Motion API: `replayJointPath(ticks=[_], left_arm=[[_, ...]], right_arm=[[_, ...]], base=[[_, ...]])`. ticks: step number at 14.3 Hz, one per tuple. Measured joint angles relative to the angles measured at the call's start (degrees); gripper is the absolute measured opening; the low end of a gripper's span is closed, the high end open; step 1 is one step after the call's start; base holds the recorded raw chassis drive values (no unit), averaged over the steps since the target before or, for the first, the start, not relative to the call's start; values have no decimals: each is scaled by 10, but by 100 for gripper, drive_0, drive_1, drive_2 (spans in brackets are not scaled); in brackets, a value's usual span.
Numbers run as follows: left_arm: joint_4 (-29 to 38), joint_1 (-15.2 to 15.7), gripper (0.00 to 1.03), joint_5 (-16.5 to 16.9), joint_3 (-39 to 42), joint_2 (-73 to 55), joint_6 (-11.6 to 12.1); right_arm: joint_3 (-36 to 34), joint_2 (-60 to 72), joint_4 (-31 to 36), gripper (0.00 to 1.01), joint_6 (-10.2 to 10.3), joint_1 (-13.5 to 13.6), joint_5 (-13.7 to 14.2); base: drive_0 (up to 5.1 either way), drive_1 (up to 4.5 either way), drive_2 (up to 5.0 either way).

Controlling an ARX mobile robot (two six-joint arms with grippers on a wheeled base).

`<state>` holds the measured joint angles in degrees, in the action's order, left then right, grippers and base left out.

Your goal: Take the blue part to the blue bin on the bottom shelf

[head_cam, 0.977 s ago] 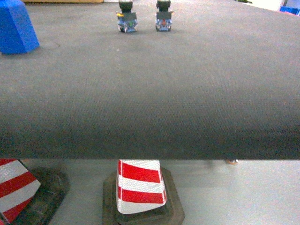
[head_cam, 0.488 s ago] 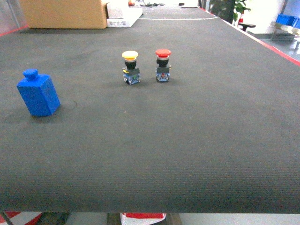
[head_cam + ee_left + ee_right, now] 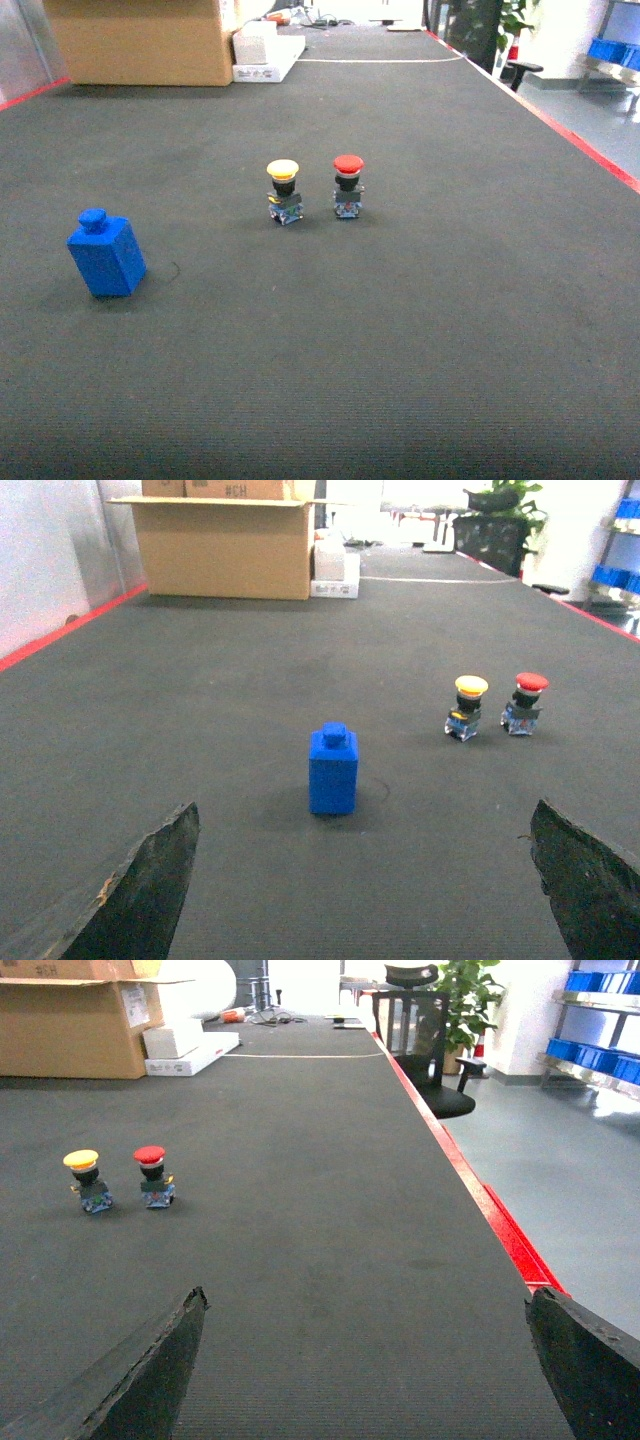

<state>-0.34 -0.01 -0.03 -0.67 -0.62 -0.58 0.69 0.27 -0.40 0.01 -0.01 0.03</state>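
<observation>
1. The blue part (image 3: pixel 106 258) stood upright on the dark mat (image 3: pixel 420 330), left of centre in the head view and well apart from everything else. It showed dead ahead in the left wrist view (image 3: pixel 333 769).
2. Its long axis ran vertical. A small round knob on top pointed straight up. In the head view the block sat turned slightly, one corner edge toward the camera.
3. The left gripper (image 3: pixel 365 880) hung low over the mat, short of the blue part and not touching it. Its two dark fingers (image 3: pixel 140 892) showed at the bottom corners of the wrist view, spread wide with nothing between them.
4. The right gripper (image 3: pixel 365 1365) was likewise splayed apart and held nothing. Its fingers (image 3: pixel 590 1372) framed bare mat, and it was off toward the red-edged right side of the table.
5. Neither gripper appeared in the head view.
6. Two push buttons stood side by side near the middle of the mat, close together but not touching: a yellow-capped button (image 3: pixel 283 192) on the left and a red-capped button (image 3: pixel 347 186) on the right. Both were upright, caps up.
7. A cardboard box (image 3: pixel 140 40) sat at the far left end of the table, flaps open at the top in the left wrist view. Its contents could not be seen.
8. A flat white box (image 3: pixel 265 55) lay just right of it.
9. Blue bins (image 3: pixel 600 982) sat on a steel shelf in the far right background. Contents could not be told.
</observation>
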Motion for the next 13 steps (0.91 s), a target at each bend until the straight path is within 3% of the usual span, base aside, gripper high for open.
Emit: replayJointPath(ticks=[8, 9, 10, 11, 13], left_arm=[[-2, -1, 98, -4, 0, 0, -1], [-14, -37, 98, -79, -5, -30, -20], [41, -67, 98, -124, -5, -93, -27], [145, -73, 98, -130, -5, -186, -35], [227, -69, 98, -124, -7, -266, -35]], right_arm=[[0, 0, 2, 98, 0, 0, 0], [0, 0, 2, 98, 0, 0, 0], [0, 0, 2, 98, 0, 0, 0], [0, 0, 1, 98, 0, 0, 0], [0, 0, 1, 98, 0, 0, 0]], base=[[0, 0, 0], [0, 0, 0], [0, 0, 0], [0, 0, 0], [0, 0, 0]])
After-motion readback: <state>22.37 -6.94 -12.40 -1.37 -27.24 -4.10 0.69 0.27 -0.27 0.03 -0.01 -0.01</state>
